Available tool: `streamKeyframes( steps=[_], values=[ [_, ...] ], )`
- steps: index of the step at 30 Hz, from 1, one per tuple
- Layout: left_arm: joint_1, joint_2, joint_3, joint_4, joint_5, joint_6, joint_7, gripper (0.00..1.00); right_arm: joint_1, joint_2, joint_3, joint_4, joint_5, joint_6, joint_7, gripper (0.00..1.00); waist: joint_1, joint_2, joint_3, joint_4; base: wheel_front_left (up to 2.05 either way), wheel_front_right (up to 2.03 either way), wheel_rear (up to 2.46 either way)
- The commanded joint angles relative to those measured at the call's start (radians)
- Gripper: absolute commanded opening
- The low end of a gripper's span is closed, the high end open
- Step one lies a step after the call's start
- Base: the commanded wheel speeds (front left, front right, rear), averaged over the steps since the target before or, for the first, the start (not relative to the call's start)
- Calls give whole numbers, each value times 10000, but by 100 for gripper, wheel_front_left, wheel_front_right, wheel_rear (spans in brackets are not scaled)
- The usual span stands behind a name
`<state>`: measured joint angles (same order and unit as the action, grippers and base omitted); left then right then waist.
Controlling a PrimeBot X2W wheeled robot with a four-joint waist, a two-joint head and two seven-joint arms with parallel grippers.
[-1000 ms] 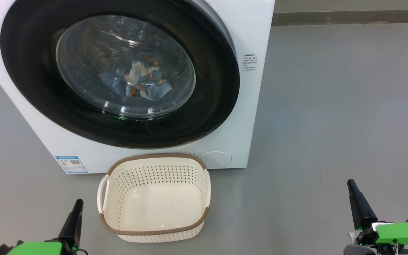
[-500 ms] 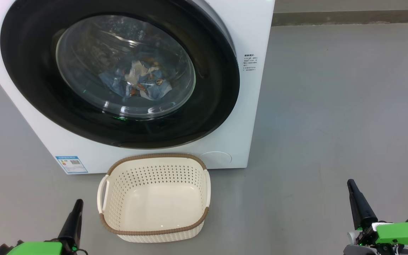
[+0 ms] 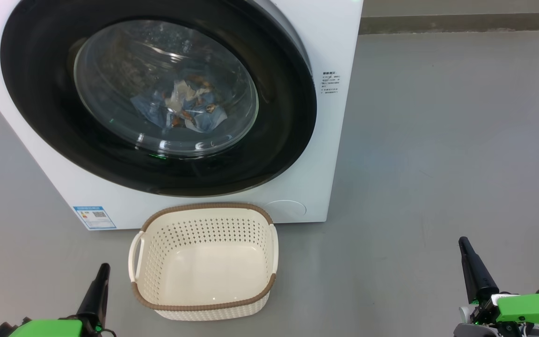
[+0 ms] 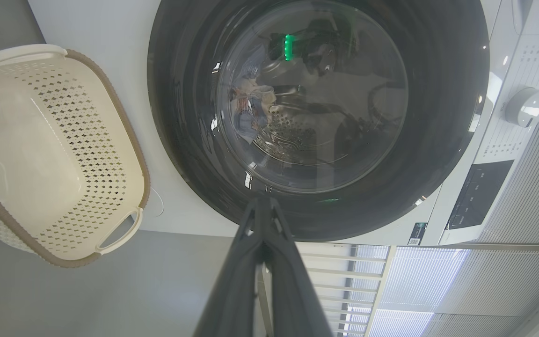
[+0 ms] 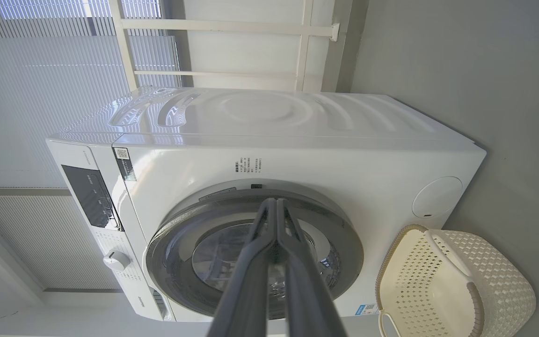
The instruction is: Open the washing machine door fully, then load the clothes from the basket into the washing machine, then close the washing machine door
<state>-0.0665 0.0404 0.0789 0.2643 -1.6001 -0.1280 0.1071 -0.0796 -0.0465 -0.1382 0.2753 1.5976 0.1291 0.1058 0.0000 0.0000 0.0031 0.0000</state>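
Writing on blue label (image 3: 94, 217) unreadable; left tool (image 3: 104, 267) and right tool (image 3: 462, 241) clenched, empty.

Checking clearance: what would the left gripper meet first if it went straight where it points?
Likely the washing machine door, on its black rim; depth from the left gripper is unclear.

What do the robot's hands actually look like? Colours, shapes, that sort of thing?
The left gripper and right gripper each have two long, slim, dark fingers tapering to rounded tips, mounted on a bright green casing. Small white and black fittings sit beside the right one's casing.
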Motion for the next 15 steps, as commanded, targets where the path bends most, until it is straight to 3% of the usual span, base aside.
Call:
streamKeyframes(
  steps=[1, 15],
  values=[
    [-415, 99, 351, -194, -84, -27, 63, 0, -283, -37, 240, -305, 107, 16, 78, 0, 0, 0, 0, 0, 0, 0, 0],
    [-415, 99, 350, -194, -84, -27, 63, 0, -283, -37, 241, -305, 108, 16, 77, 0, 0, 0, 0, 0, 0, 0, 0]
  ],
)
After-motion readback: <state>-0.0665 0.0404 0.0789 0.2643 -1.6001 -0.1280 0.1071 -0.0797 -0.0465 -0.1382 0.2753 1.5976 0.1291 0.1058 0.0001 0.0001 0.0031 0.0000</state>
